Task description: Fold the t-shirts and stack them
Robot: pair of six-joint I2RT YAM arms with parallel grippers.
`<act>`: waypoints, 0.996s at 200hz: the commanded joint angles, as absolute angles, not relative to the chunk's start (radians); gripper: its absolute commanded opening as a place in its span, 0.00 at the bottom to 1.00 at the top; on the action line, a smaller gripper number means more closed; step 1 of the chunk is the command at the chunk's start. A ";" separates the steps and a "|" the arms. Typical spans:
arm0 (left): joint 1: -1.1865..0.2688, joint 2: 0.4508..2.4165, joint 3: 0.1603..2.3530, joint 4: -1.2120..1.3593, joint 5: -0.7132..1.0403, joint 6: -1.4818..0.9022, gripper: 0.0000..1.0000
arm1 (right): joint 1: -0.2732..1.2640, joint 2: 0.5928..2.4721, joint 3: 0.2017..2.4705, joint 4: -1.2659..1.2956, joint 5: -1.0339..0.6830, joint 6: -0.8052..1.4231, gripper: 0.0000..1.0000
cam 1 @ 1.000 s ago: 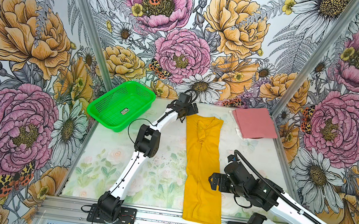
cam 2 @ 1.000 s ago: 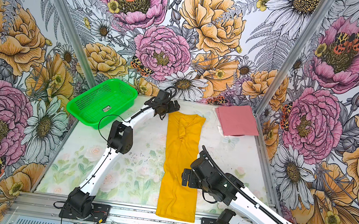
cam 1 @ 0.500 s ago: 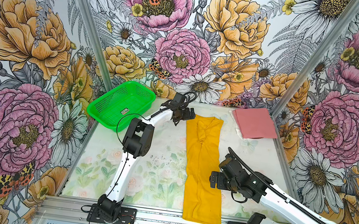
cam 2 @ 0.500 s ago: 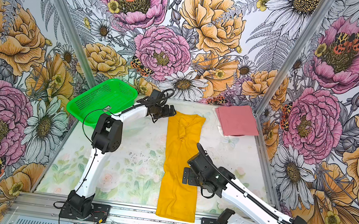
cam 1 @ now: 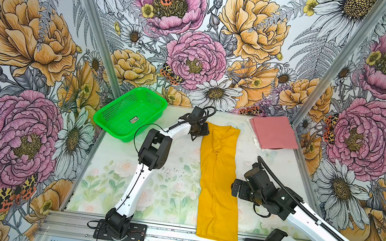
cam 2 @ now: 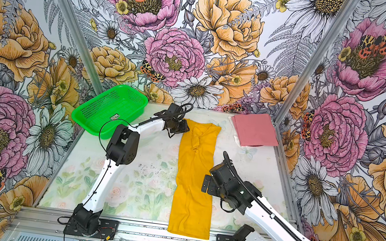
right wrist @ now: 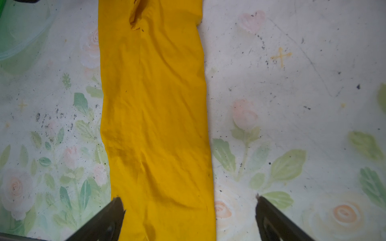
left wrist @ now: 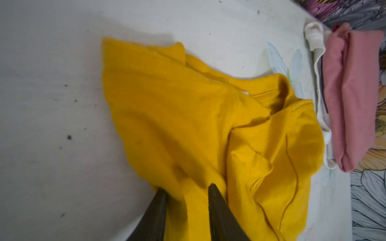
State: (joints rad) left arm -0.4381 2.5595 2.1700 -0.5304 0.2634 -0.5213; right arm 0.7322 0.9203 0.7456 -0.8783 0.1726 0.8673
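Observation:
The yellow t-shirt (cam 1: 217, 175) (cam 2: 194, 177) lies as a long narrow strip down the middle of the table, collar at the far end. My left gripper (cam 1: 204, 131) (cam 2: 184, 127) sits at the strip's far left corner. In the left wrist view its jaws (left wrist: 187, 186) are closing on a bunched fold of yellow cloth (left wrist: 188, 114). My right gripper (cam 1: 234, 191) (cam 2: 204, 184) hovers beside the strip's right edge, open. In the right wrist view it (right wrist: 188, 197) straddles that edge of the shirt (right wrist: 154, 104) and holds nothing. The pink t-shirt (cam 1: 273, 132) (cam 2: 253, 128) (left wrist: 353, 94) lies folded at the far right corner.
A green mesh basket (cam 1: 131, 113) (cam 2: 109, 108) leans at the far left corner, close behind the left arm. A white cloth (left wrist: 319, 62) lies under the pink t-shirt. Flowered walls close in the table on three sides.
The left gripper has come down a little onto the yellow t-shirt's far left corner and is closing on the cloth. The right arm has hardly moved and stays open.

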 commanded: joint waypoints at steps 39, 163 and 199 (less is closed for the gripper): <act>-0.353 2.729 2.400 -0.545 0.195 -0.559 0.00 | 0.721 0.936 0.730 -0.834 0.172 0.867 0.99; -0.206 2.481 2.084 -0.265 0.482 -0.540 0.99 | 0.721 1.084 0.624 -0.614 0.032 0.830 0.99; -0.260 2.081 1.484 -0.260 0.386 -0.545 0.99 | 0.719 1.066 0.578 -0.583 0.014 0.859 0.98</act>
State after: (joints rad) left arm -0.2085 2.3001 1.7554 -0.2897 0.4263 -0.5682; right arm 0.7265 1.0813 0.6044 -0.6353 0.0349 0.8410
